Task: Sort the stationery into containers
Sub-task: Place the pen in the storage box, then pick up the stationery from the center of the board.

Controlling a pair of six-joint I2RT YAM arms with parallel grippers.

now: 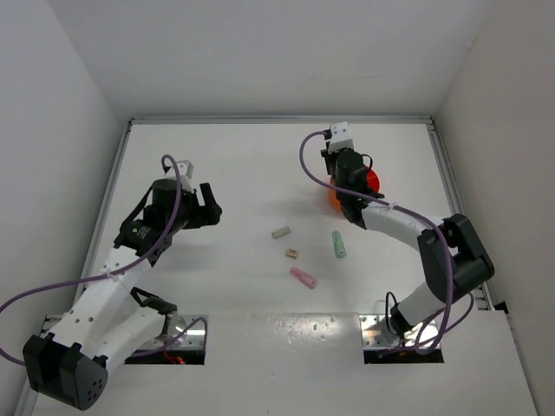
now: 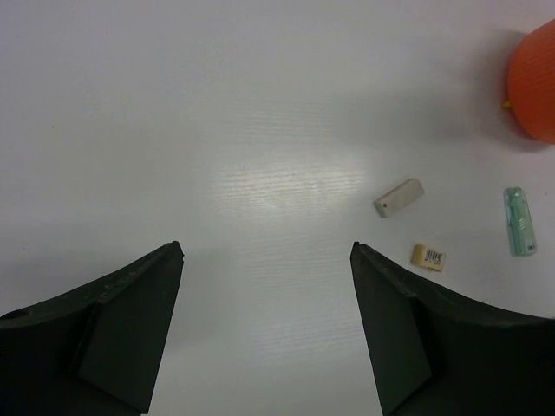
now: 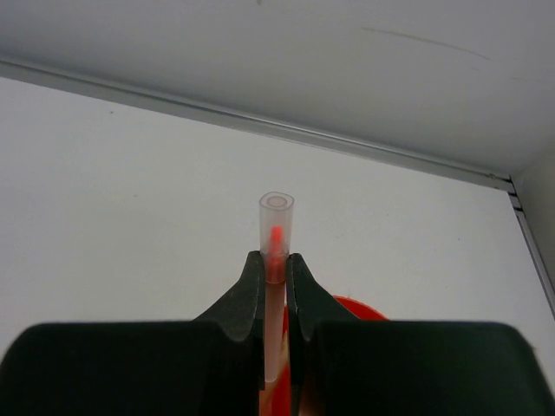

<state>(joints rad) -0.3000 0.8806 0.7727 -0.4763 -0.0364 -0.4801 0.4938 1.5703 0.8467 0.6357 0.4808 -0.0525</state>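
We get dim, uneven overhead light in all 3 views, and the white table (image 1: 260, 173) is slightly greyish. Top view: speckled glare btw the arm bases, soft shadows under both arms. Left wrist view: a pale glare patch sits just ahead of the left gripper (image 2: 265, 249), whose fingers (image 2: 121, 321) are dark w/ little detail. The bowl (image 2: 533, 82) casts a faint shadow toward the hand. Right wrist view: the right gripper (image 3: 275, 260) is blurred near the lens, the pen (image 3: 276, 212) tip is sharper, and the wall (image 3: 303, 52) beyond is greyer and dimmer.
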